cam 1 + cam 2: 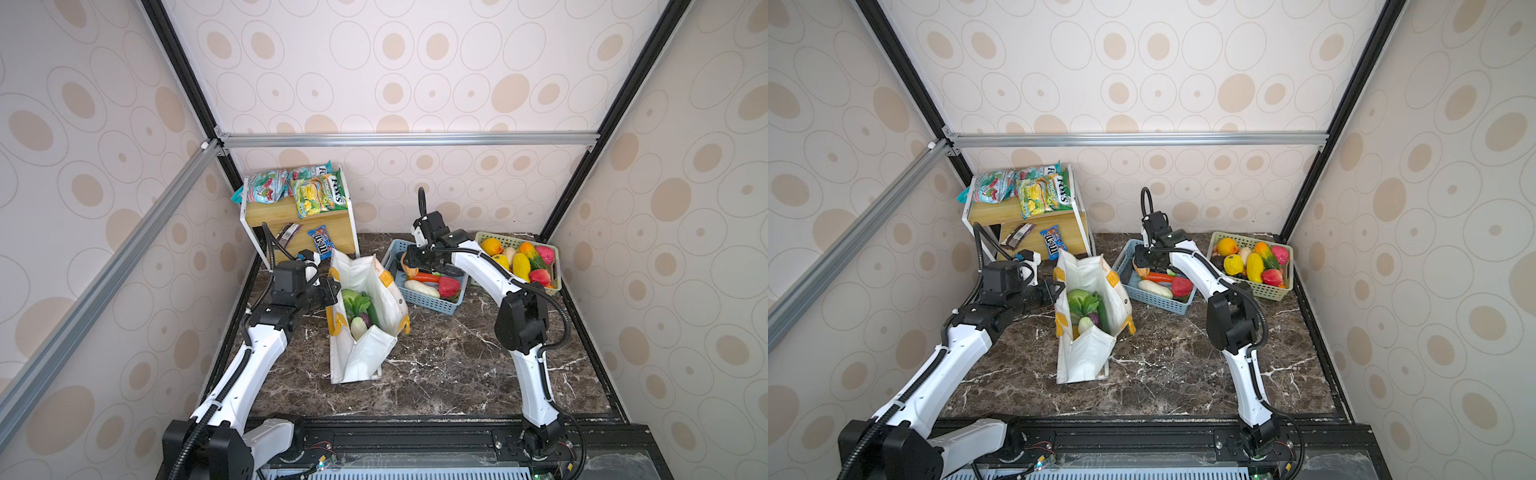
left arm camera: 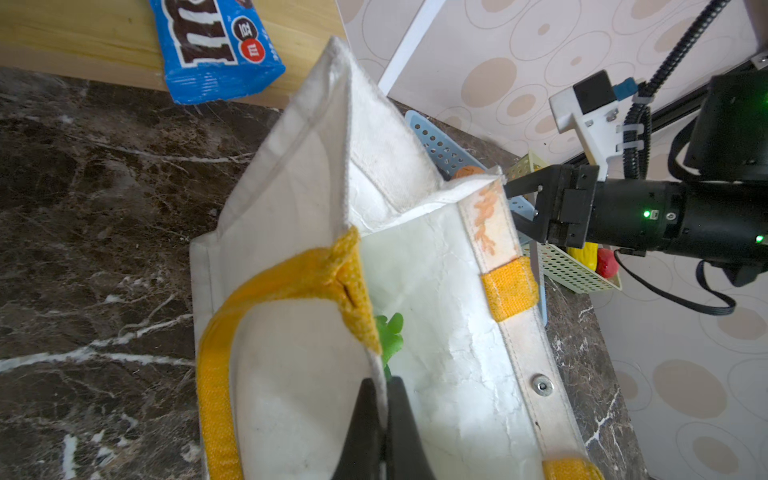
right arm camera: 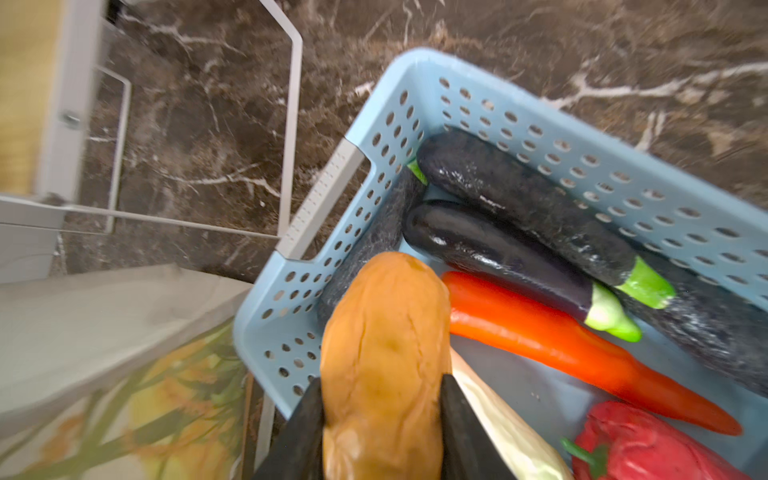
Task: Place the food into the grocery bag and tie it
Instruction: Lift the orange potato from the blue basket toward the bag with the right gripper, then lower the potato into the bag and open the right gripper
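The white grocery bag (image 1: pixel 365 357) (image 1: pixel 1084 357) with yellow handles stands open mid-table. My left gripper (image 1: pixel 332 291) (image 2: pixel 380 395) is shut on its left rim, the fabric edge pinched between the jaws. Inside lie a green cabbage (image 1: pixel 351 298) (image 1: pixel 1077 299) and a small purple-white vegetable (image 1: pixel 360 324). My right gripper (image 1: pixel 409 266) (image 3: pixel 380 388) is shut on a brown-orange vegetable (image 3: pixel 382 332) (image 1: pixel 1139 270), held over the end of the blue basket (image 1: pixel 428 301) (image 3: pixel 540 137) nearest the bag. The blue M&M's packet (image 1: pixel 321 242) (image 2: pixel 216 45) lies on the shelf's lower board.
The blue basket also holds dark aubergines (image 3: pixel 519 195), an orange carrot (image 3: pixel 561 345), a red pepper (image 3: pixel 640 444) and a pale vegetable. A green basket (image 1: pixel 498 237) of yellow and red fruit stands at the back right. The wooden shelf (image 1: pixel 270 212) with snack packets stands behind the bag.
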`<state>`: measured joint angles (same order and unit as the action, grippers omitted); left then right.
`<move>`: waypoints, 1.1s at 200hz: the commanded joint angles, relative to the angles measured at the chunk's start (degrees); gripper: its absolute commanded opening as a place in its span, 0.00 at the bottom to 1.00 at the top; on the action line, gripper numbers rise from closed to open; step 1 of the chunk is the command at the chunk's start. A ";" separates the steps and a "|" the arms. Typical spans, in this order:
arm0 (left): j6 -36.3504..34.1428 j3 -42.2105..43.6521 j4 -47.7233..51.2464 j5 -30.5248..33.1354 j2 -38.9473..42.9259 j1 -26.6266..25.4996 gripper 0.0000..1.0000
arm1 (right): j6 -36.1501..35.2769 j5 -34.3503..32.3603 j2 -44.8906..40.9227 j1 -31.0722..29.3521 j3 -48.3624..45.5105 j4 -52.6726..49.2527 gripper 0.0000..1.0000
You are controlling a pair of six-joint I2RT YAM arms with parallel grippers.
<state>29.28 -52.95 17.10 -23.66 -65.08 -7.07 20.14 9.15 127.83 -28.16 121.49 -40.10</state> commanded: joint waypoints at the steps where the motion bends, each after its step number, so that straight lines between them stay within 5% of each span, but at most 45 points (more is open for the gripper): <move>1: -0.79 0.00 -3.17 -2.01 1.75 0.12 0.00 | 0.94 -0.21 -3.79 0.18 1.46 -1.45 0.38; 117: -0.80 -0.14 -4.81 -1.47 1.21 0.04 0.00 | 5.70 2.76 -17.58 -2.21 -6.09 -1.33 0.37; 220: -0.98 -0.49 -5.59 -2.62 1.96 -0.18 0.00 | 12.21 2.91 -24.22 -19.81 -19.93 8.44 0.37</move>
<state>29.06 -52.07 15.27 -24.86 -64.55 -7.14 30.33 12.21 103.81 -45.04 103.15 -34.44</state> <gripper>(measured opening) 0.048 0.386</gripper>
